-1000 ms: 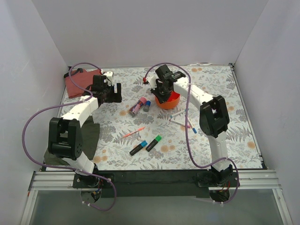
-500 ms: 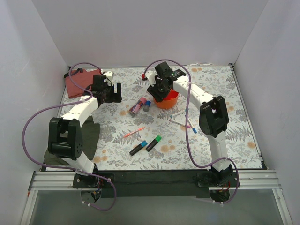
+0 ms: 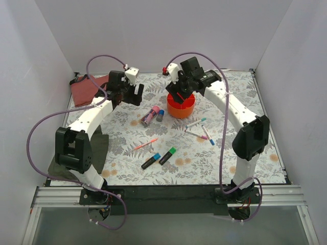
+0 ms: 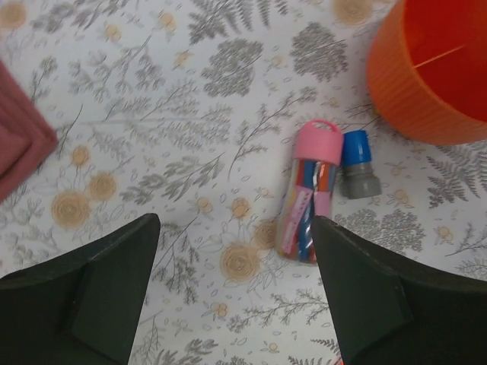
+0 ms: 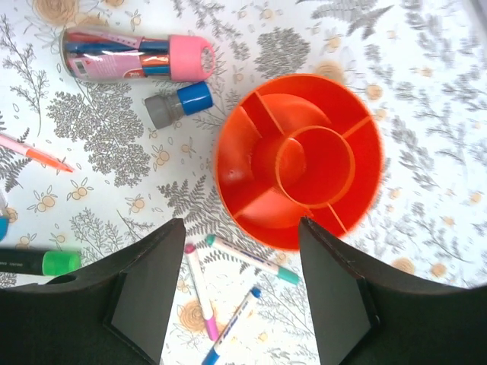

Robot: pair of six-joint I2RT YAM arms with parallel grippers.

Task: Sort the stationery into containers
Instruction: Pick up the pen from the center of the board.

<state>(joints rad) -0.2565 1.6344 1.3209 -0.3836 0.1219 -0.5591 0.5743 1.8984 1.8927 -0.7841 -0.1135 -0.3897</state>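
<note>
The orange cup [image 3: 181, 110] with its divided inside [image 5: 225, 163] stands at the back middle of the mat, and I see nothing in its compartments. My right gripper [image 3: 180, 93] [image 5: 242, 228] hangs open above its near rim, holding nothing. Three white felt-tips [image 3: 196, 123] [image 5: 247, 258] lie just right of the cup. The pink tube [image 3: 149, 116] [image 4: 308, 194] and a small blue-capped piece [image 3: 160, 115] [image 4: 355, 163] lie left of it. My left gripper [image 3: 132, 95] [image 4: 236, 251] is open and empty, left of the tube. An orange-red pen [image 3: 146, 143] and two black highlighters [image 3: 151, 161] lie nearer.
A dark red cloth [image 3: 84, 89] [image 4: 19, 144] lies at the back left corner. An olive-green cloth [image 3: 99, 145] sits under the left arm's base. White walls close in the mat on three sides.
My right gripper has opened and lifted up off the orange cup. The left arm has swung a little right and toward the back, still open.
</note>
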